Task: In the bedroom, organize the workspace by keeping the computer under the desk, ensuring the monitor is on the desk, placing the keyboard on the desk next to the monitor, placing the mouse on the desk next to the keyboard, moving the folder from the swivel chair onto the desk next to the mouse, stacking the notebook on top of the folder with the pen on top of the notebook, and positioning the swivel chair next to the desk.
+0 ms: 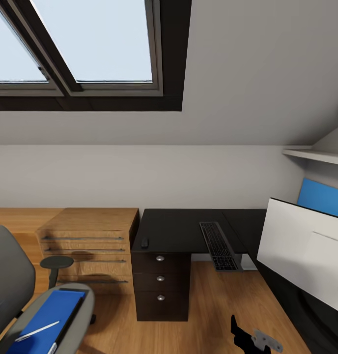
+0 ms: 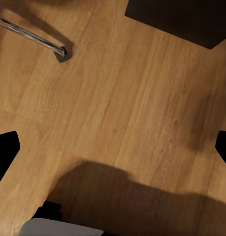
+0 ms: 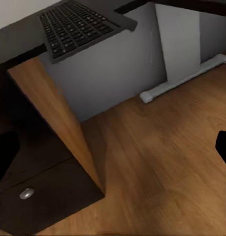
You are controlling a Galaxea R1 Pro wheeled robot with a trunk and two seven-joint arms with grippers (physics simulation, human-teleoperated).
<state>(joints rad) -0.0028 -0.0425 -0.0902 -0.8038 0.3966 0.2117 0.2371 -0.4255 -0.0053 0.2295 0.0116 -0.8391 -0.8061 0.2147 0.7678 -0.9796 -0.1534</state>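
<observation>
The desk (image 1: 174, 228) has a glossy black top and a dark drawer unit (image 1: 160, 285). The keyboard (image 1: 218, 245) lies on it, its near end overhanging the edge, as the right wrist view (image 3: 78, 24) also shows. A small black mouse (image 1: 144, 242) sits at the desk's left front corner. The monitor (image 1: 306, 250) shows its white back at the right. At lower left, the swivel chair (image 1: 12, 280) holds the blue folder (image 1: 46, 314) with the white pen (image 1: 36, 331) on it. The notebook and computer are out of view. My left gripper (image 2: 113, 147) and right gripper (image 3: 113, 150) are open and empty above the floor.
A low light-wood cabinet (image 1: 88, 246) stands left of the desk. Wooden floor (image 1: 213, 305) lies between chair and desk. A chrome chair leg (image 2: 34, 37) crosses the left wrist view. The white pedestal leg (image 3: 181, 44) stands under the desk. Part of my right arm (image 1: 250, 338) is low in front.
</observation>
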